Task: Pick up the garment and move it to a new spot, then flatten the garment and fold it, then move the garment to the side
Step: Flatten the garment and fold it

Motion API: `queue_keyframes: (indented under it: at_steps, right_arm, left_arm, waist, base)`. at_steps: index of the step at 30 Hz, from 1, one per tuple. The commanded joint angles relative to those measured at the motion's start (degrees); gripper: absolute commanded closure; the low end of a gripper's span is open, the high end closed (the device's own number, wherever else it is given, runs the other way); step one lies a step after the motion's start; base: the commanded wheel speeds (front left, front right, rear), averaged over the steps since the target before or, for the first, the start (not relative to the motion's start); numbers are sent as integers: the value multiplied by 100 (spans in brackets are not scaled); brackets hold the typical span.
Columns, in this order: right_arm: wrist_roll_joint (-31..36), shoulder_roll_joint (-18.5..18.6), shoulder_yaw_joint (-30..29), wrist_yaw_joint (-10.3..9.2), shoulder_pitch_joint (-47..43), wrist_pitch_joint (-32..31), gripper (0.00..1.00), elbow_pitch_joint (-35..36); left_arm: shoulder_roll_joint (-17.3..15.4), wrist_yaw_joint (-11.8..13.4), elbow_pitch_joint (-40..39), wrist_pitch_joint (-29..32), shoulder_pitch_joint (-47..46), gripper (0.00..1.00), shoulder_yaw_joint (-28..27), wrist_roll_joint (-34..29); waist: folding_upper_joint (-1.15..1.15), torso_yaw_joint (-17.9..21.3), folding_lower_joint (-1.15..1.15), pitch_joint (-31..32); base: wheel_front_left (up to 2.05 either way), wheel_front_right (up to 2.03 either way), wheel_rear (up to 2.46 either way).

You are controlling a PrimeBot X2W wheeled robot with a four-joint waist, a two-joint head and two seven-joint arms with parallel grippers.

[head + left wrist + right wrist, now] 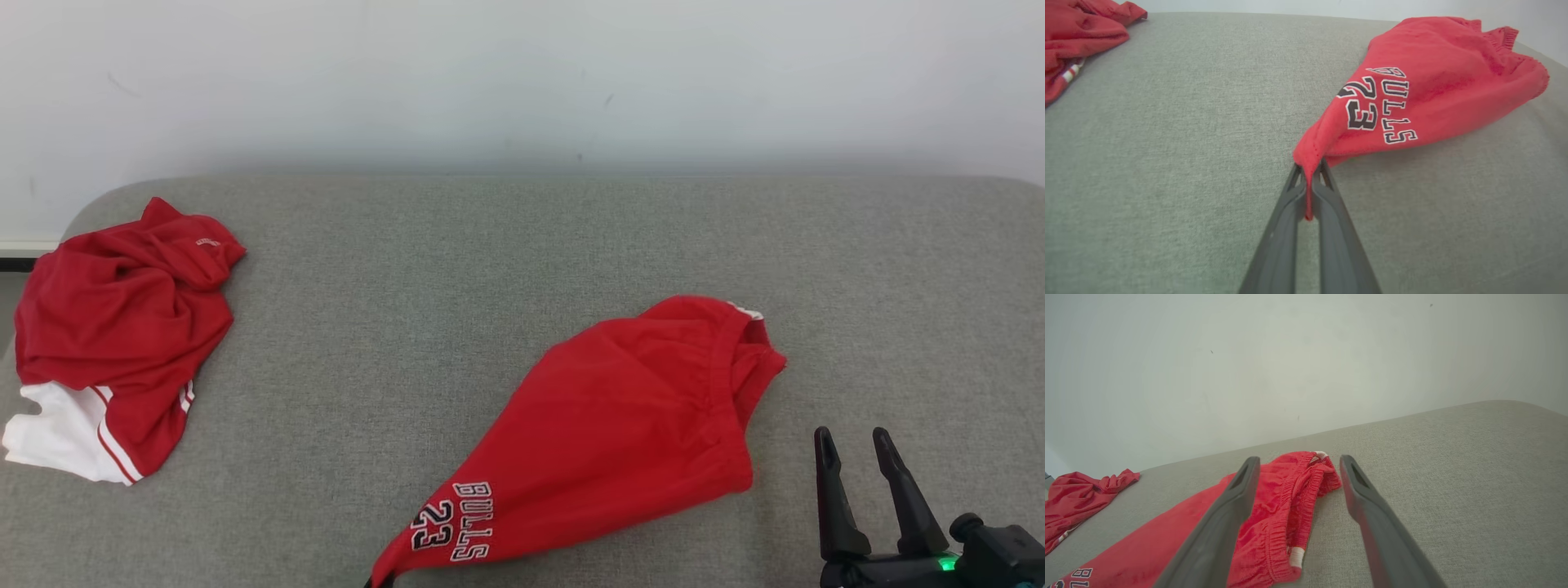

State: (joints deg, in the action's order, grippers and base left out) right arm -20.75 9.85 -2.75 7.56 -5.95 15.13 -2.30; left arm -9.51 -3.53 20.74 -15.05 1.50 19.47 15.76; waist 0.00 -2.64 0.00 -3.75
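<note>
Where the left gripper pinches tight on a hem corner, the red shorts, lettered BULLS 23, lie on the grey cushion, waistband near the right gripper, its fingers spread wide, empty. That pinched corner runs off the head view's bottom edge. Behind stands a white wall.

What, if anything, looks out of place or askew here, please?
Nothing is damaged or spilled. The red shorts lie skewed and bunched, one hem corner pinched in the left gripper. A second red-and-white garment sits crumpled at the left edge of the grey surface.
</note>
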Motion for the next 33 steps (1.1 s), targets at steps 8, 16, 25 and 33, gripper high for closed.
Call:
queue_keyframes:
  at_steps: [8,16,25,33]
  right_arm:
    - [-58,24,20,-16,-96,1,0,-106]
    - [-73,76,-44,-16,-154,1,0,-148]
    - [-89,75,-48,-16,-234,1,0,-182]
    - [-85,97,12,-16,-285,1,0,-283]
  left_arm:
    - [12,40,-247,-19,-23,0,-115,-74]
    - [140,139,-1143,-19,182,0,-642,-285]
    - [251,272,-1658,-19,205,0,-1482,-594]
    - [274,239,-1737,-19,312,0,-1880,-772]
  waist:
    - [0,15,0,92]
    - [0,15,0,236]
    - [0,59,0,303]
    - [0,101,0,316]
  base:
    - [0,0,0]
    - [0,0,0]
    - [0,0,0]
    - [0,0,0]
